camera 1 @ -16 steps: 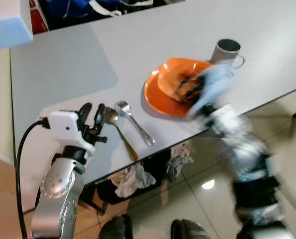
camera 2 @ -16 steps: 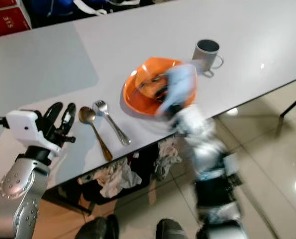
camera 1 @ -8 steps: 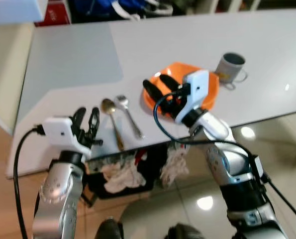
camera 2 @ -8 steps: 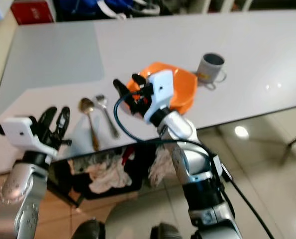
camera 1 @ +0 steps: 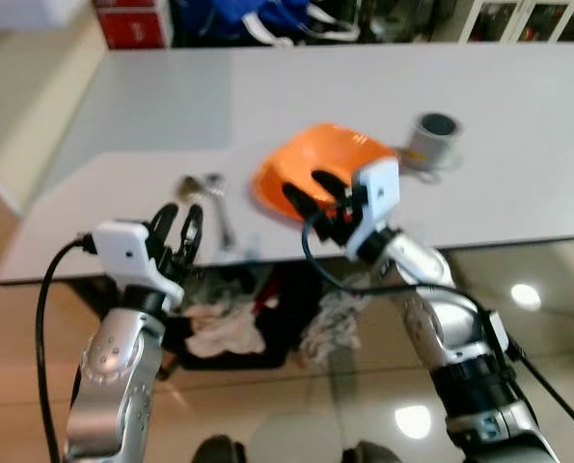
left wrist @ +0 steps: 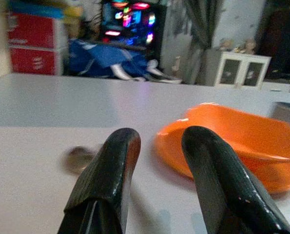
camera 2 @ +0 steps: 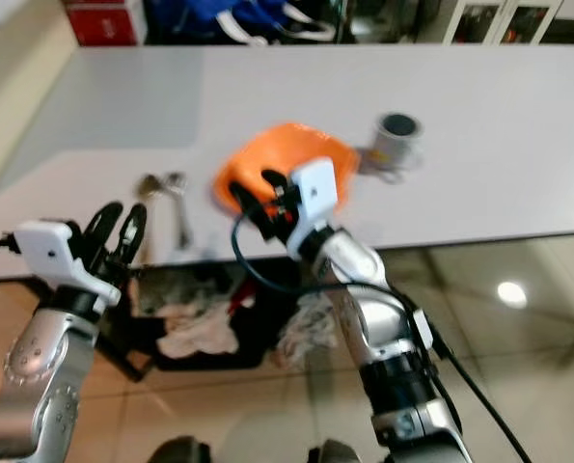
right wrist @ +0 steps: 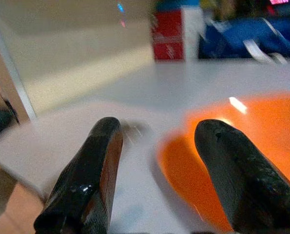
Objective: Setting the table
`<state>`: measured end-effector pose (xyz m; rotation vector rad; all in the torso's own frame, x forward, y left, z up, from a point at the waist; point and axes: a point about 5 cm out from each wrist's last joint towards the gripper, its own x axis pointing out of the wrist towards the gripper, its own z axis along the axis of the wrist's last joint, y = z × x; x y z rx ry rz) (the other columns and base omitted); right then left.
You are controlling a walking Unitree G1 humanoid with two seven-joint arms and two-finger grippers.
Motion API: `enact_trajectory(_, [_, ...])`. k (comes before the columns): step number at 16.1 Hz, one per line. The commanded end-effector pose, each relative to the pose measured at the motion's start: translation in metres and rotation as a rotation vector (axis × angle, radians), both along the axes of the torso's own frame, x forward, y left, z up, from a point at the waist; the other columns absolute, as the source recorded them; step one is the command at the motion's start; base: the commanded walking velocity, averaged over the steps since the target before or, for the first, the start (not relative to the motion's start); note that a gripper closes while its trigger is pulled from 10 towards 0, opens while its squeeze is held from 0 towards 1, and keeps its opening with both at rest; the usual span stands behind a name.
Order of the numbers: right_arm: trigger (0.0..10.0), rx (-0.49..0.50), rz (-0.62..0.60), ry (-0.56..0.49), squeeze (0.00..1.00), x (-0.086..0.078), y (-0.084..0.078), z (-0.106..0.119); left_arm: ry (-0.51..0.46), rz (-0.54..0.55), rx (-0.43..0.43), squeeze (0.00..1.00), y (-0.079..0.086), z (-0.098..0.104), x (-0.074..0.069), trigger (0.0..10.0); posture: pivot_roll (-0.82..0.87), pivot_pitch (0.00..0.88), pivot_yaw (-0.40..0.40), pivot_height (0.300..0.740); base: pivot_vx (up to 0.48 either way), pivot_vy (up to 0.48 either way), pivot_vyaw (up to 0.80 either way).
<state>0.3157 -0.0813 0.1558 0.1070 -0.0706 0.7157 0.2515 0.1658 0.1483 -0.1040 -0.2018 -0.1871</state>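
The orange plate sits on the grey table, the spoon and fork to its left and the mug to its right. The right gripper, a second ago over the plate, now hovers empty and spread at the table's near edge. The left gripper stays spread, empty.

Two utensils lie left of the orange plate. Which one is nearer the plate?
The fork, I think, though the frame is blurred. It lies on the plate side, while the spoon lies on the far side, toward the table's left edge.
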Motion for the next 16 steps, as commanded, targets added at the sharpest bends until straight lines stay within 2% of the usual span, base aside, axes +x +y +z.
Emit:
enact_trajectory(1, [10.0, -0.012, -0.026, 0.018, 0.0, 0.0, -0.012, -0.009, -0.003, -0.044, -0.001, 0.0, -0.007, -0.001, 0.001, 10.0, -0.12, 0.053, 0.028, 0.74, 0.0, -0.431, 0.0])
enact_trajectory(4, [10.0, -0.029, 0.006, 0.102, 0.0, -0.009, -0.023, -0.038, -0.005, -0.105, -0.009, 0.0, -0.009, -0.001, -0.002, 10.0, -0.11, 0.045, 0.027, 0.74, 0.0, -0.43, 0.0])
enact_trajectory(6, [10.0, -0.044, 0.03, 0.214, 0.0, -0.023, -0.039, -0.07, 0.022, -0.186, -0.02, 0.0, -0.012, -0.009, -0.011, 10.0, -0.11, 0.043, 0.025, 0.74, 0.0, -0.428, 0.0])
enact_trajectory(8, [10.0, -0.175, -0.06, 0.319, 0.0, -0.029, -0.06, -0.107, 0.086, -0.263, -0.021, 0.0, -0.016, -0.024, -0.02, 10.0, -0.11, 0.041, 0.027, 0.74, 0.0, -0.428, 0.0])
enact_trajectory(9, [10.0, -0.236, -0.126, 0.373, 0.0, -0.032, -0.07, -0.123, 0.145, -0.27, -0.019, 0.0, -0.014, -0.039, -0.024, 10.0, -0.11, 0.04, 0.026, 0.74, 0.0, -0.428, 0.0])
enact_trajectory(10, [10.0, -0.257, -0.163, 0.406, 0.0, -0.033, -0.076, -0.131, 0.182, -0.265, -0.021, 0.0, -0.012, -0.049, -0.026, 10.0, -0.11, 0.039, 0.028, 0.74, 0.0, -0.431, 0.0])
enact_trajectory(11, [10.0, -0.306, -0.251, 0.487, 0.0, -0.039, -0.087, -0.149, 0.284, -0.206, -0.015, 0.0, -0.001, -0.078, -0.029, 10.0, -0.11, 0.043, 0.032, 0.74, 0.0, -0.428, 0.0])
enact_trajectory(12, [10.0, -0.407, -0.374, 0.59, 0.0, -0.05, -0.102, -0.172, 0.449, -0.099, -0.011, 0.0, 0.019, -0.121, -0.033, 10.0, -0.1, 0.043, 0.033, 0.74, 0.0, -0.428, 0.0])
enact_trajectory(13, [10.0, -0.425, -0.398, 0.624, 0.0, -0.055, -0.105, -0.178, 0.501, -0.061, -0.025, 0.0, 0.027, -0.133, -0.035, 10.0, -0.11, 0.047, 0.036, 0.74, 0.0, -0.428, 0.0])
enact_trajectory(14, [10.0, -0.457, -0.431, 0.677, 0.0, -0.063, -0.109, -0.188, 0.596, 0.016, -0.05, 0.0, 0.04, -0.153, -0.038, 10.0, -0.1, 0.048, 0.036, 0.74, 0.0, -0.431, 0.0])
enact_trajectory(16, [10.0, -0.517, -0.451, 0.781, 0.0, -0.083, -0.112, -0.207, 0.817, 0.184, -0.069, 0.0, 0.065, -0.19, -0.055, 10.0, -0.11, 0.052, 0.031, 0.74, 0.0, -0.431, 0.0])
